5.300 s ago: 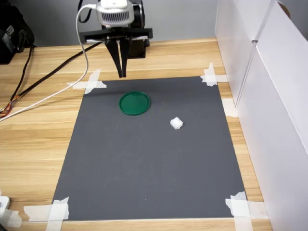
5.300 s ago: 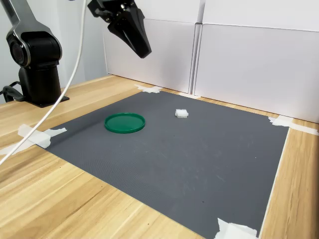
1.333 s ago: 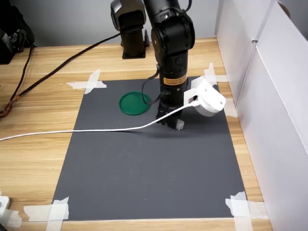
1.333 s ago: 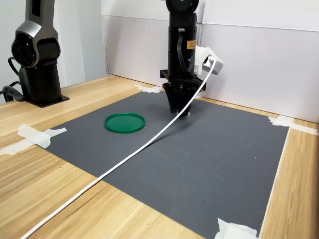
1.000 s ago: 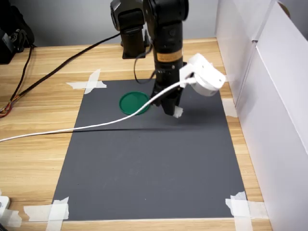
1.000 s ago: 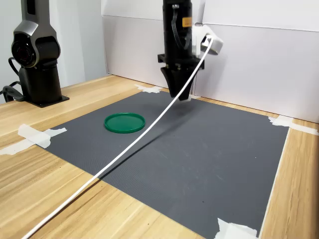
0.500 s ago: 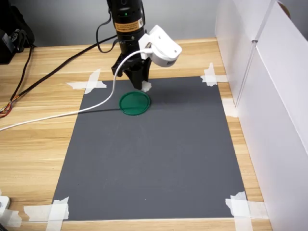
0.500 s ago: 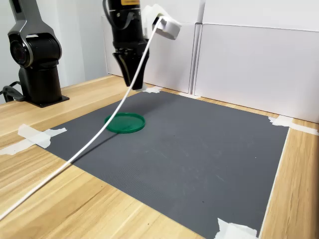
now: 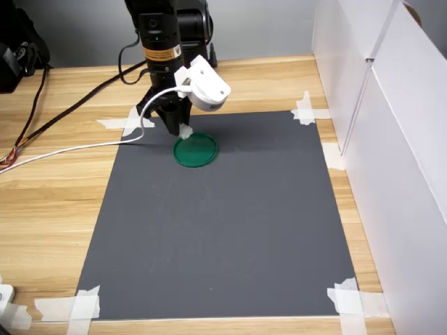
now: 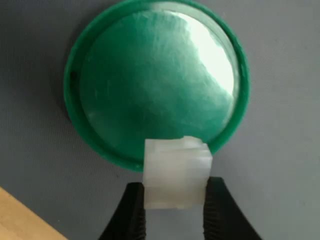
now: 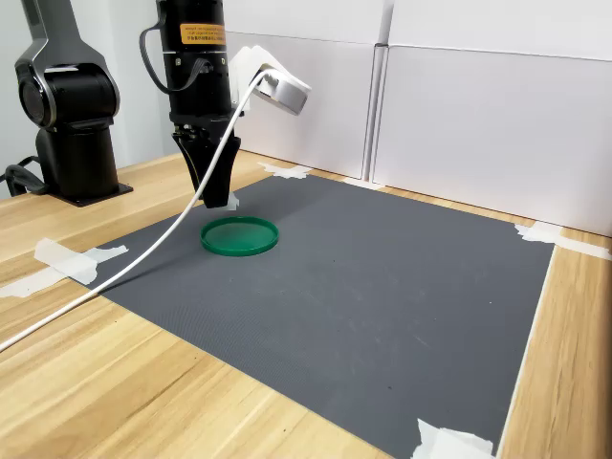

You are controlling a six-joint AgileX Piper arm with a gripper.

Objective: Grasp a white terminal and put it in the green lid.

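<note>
The white terminal is a small cube pinched between my two black fingers, so my gripper is shut on it. It hangs in the air above the rim of the green lid, not touching it. In the first exterior view my gripper points straight down over the left edge of the green lid, with the terminal at its tips. In the second exterior view my gripper holds the terminal just above the far side of the lid.
The lid lies on a dark grey mat taped to a wooden table. White walls stand along the first exterior view's right. A white cable trails from the wrist camera housing across the table. The arm's base stands at the second exterior view's left.
My gripper picked the terminal up from the mat and carried it toward the first exterior view's left; it now hangs lower, over the lid's edge. The cable swung along with it.
</note>
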